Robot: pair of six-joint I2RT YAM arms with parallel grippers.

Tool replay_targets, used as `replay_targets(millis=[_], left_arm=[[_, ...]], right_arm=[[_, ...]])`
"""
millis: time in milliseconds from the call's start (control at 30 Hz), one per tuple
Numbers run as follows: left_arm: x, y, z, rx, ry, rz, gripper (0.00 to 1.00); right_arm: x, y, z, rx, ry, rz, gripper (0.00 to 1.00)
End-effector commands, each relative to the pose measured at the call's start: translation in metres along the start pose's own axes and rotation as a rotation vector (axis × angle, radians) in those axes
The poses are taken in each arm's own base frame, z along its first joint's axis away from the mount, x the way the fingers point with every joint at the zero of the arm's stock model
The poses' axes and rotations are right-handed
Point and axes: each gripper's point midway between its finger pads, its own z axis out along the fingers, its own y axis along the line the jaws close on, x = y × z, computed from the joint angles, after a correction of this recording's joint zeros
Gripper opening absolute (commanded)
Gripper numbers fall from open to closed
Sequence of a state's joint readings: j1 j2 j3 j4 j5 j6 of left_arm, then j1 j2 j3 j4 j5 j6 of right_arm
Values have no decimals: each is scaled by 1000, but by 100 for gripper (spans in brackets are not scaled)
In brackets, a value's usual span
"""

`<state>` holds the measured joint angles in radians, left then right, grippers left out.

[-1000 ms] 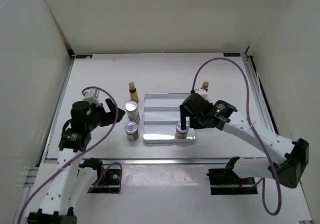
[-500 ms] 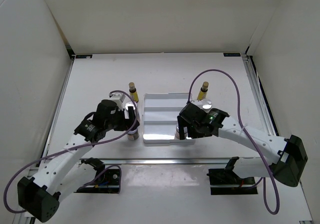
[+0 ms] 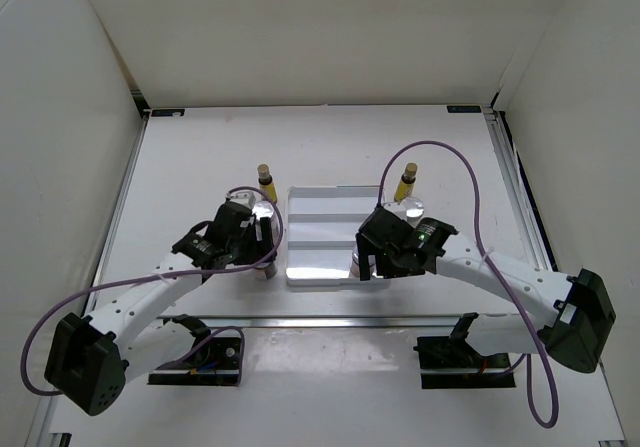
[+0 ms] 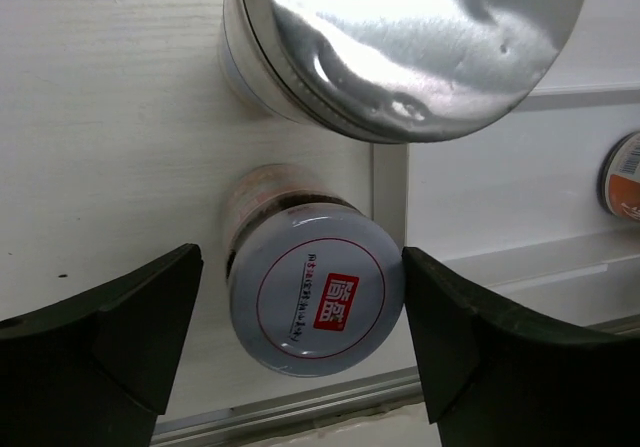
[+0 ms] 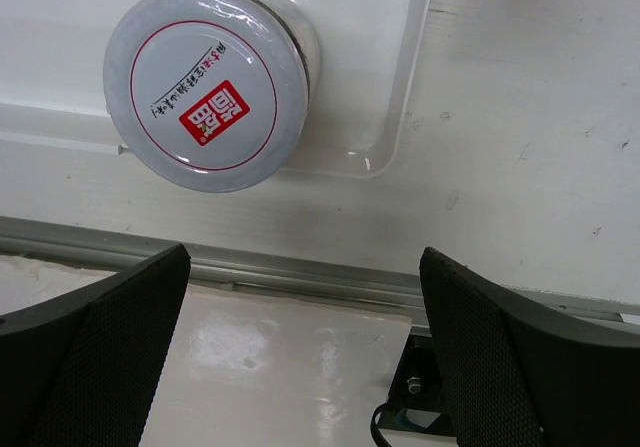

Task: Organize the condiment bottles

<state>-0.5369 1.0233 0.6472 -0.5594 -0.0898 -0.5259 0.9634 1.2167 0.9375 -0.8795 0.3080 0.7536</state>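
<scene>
Beside tray rim [image 4: 388, 182], jar [image 4: 315, 292] between jaws

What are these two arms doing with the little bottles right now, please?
They are filling a white stepped tray. The left gripper hangs open around a silver-lidded jar on the table by the tray's left edge, not clamped. The right gripper hovers open close to a second jar standing in the tray's near right corner. Two slim amber bottles stand farther back.

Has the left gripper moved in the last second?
Yes. The left gripper swung right toward the white tray, now straddling a jar.
</scene>
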Motion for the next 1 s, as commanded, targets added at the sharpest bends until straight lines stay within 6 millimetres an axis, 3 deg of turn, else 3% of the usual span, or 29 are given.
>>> replay_targets(millis=[0, 200, 233, 267, 400, 467, 500, 633, 767, 967], left_arm=[[12, 4, 5, -14, 21, -6, 88], [15, 3, 7, -9, 24, 1, 73], [16, 2, 6, 0, 29, 1, 70], [15, 0, 5, 13, 26, 0, 60], [-8, -19, -16, 53, -43, 2, 36], [-27, -30, -30, 57, -98, -5, 32], [-28, -39, -36, 80, -98, 15, 28], [-47, -78, -47, 135, -129, 51, 22], [-52, -102, -44, 130, -128, 76, 20], [-47, -123, -13, 123, -100, 111, 20]], right_arm=[[-2, 1, -2, -5, -18, 16, 99], [0, 1, 2, 8, -4, 11, 99], [0, 1, 2, 8, -4, 11, 99], [1, 1, 4, 14, 2, 9, 99], [1, 1, 4, 14, 2, 9, 99], [0, 1, 2, 7, -5, 21, 99], [0, 1, 2, 7, -5, 21, 99], [-2, 1, 0, 7, -18, 33, 99], [-1, -1, 0, 15, -11, 30, 99], [3, -6, 2, 35, -4, 34, 99]])
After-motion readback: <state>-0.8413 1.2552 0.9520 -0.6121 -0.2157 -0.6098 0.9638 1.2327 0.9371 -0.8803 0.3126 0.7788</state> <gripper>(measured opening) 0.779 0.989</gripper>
